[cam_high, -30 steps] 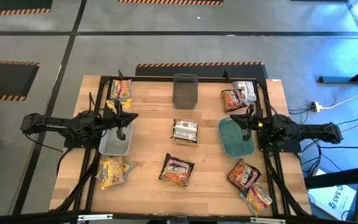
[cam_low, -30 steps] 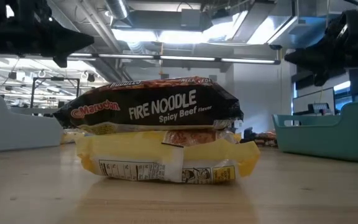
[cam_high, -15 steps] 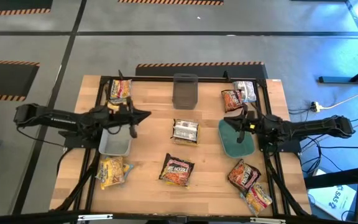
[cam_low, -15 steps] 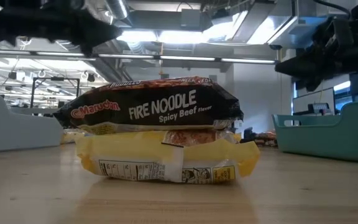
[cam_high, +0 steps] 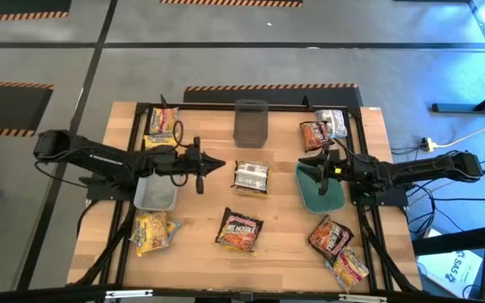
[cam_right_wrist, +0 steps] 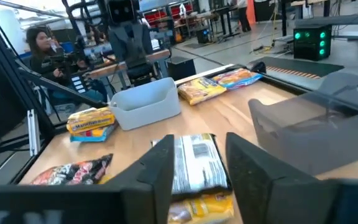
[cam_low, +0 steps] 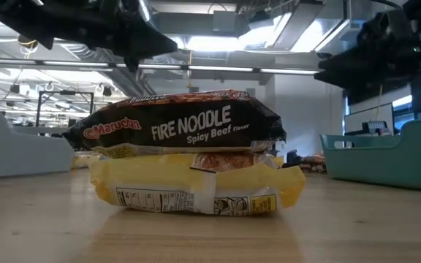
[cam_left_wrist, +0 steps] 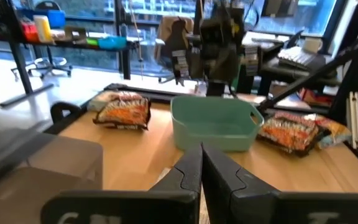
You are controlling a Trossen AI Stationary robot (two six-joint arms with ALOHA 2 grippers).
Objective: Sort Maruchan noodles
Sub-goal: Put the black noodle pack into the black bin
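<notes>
Fingers of the left gripper [cam_left_wrist: 202, 163] are pressed together and empty, held above the desk [cam_high: 200, 210] between the pale grey bin [cam_high: 156, 192] and the silver-white packet [cam_high: 251, 178] at the middle. Fingers of the right gripper [cam_right_wrist: 199, 163] are parted with nothing between them, held over the teal bin's [cam_high: 316, 195] far left corner and pointed toward that same silver-white packet, which is seen lying flat with a yellow packet edge under it. A dark Fire Noodle packet [cam_high: 240, 231] is seen resting on a yellow packet at the front centre. Other packets are spread about: two at the far left [cam_high: 162, 123], two at the front left [cam_high: 152, 231], two at the far right [cam_high: 323, 130], two at the front right [cam_high: 338, 246]. A clear grey bin [cam_high: 251, 123] is placed at the far middle.
</notes>
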